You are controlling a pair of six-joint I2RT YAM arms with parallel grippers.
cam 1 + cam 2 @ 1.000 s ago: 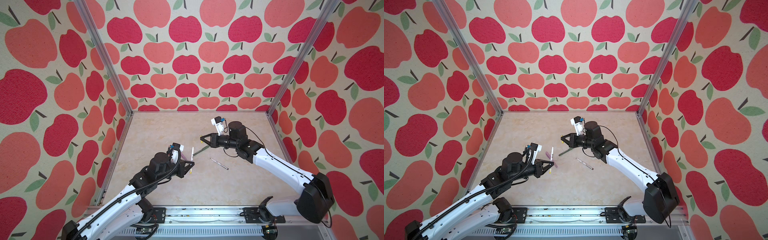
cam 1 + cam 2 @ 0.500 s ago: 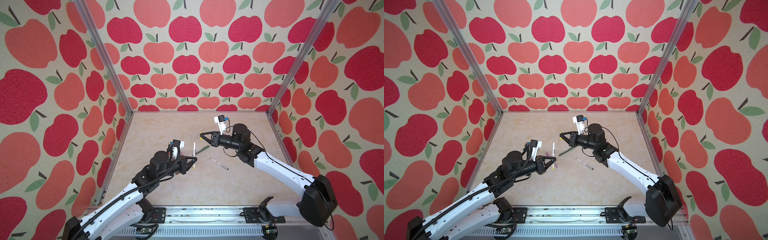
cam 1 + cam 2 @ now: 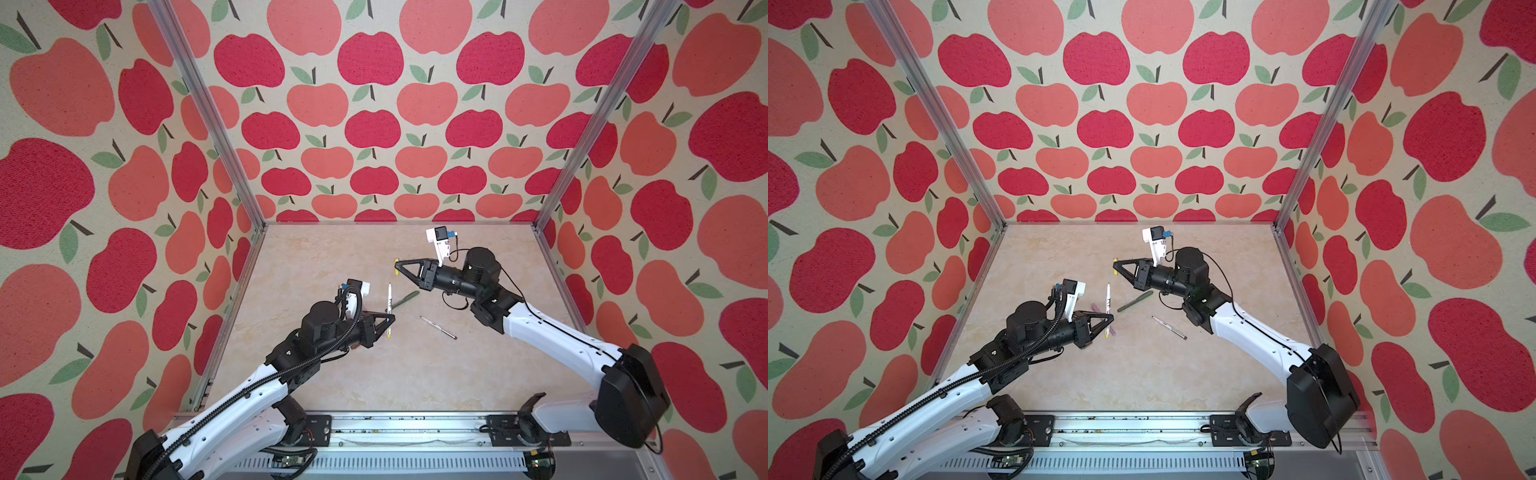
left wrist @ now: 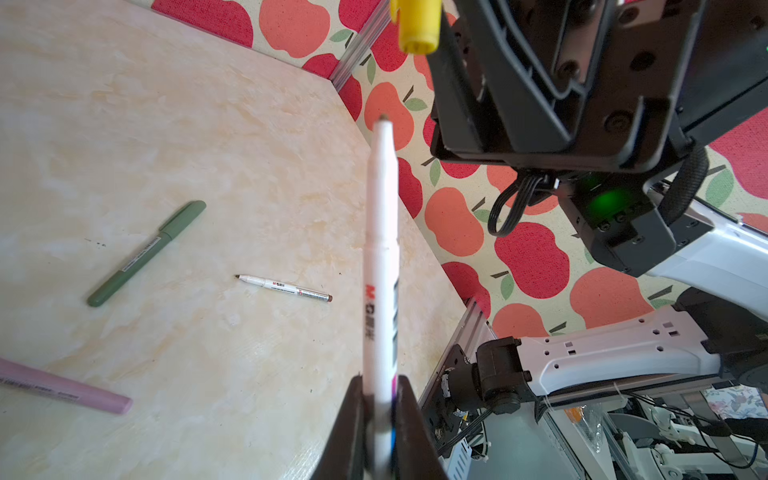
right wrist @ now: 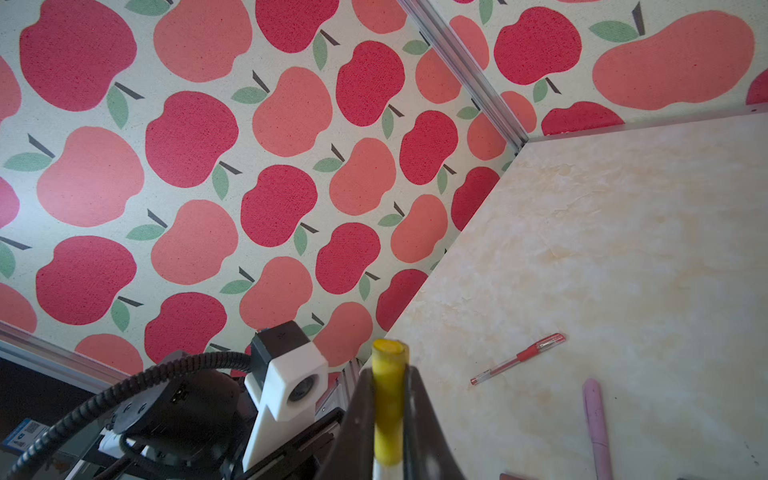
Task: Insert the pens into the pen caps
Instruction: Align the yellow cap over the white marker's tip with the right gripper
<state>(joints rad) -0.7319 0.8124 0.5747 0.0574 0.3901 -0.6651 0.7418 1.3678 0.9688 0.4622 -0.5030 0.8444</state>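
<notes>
My left gripper (image 3: pixel 392 319) (image 3: pixel 1112 318) (image 4: pixel 379 380) is shut on a white pen with red and black print (image 3: pixel 389 305) (image 3: pixel 1108 300) (image 4: pixel 380 249), held above the table with its tip pointing up and away. My right gripper (image 3: pixel 397 262) (image 3: pixel 1115 262) (image 5: pixel 388 374) is shut on the yellow pen cap (image 3: pixel 397 270) (image 3: pixel 1115 271) (image 5: pixel 387 399) (image 4: pixel 417 25). The cap hangs a short way beyond the pen's tip, and the two do not touch. Both grippers are off the table, facing each other near its middle.
On the marble-look table (image 3: pixel 374 374) lie a dark green pen (image 3: pixel 405 299) (image 4: pixel 145 253), a white pen with brown print (image 3: pixel 438 327) (image 4: pixel 284 287), a lilac pen (image 4: pixel 62 386) (image 5: pixel 596 424) and a red pen (image 5: pixel 517 359). Apple-print walls enclose three sides.
The left gripper has carried the white pen a little to the right. The right gripper has moved the yellow cap up and towards the back. Both grips are unchanged.
</notes>
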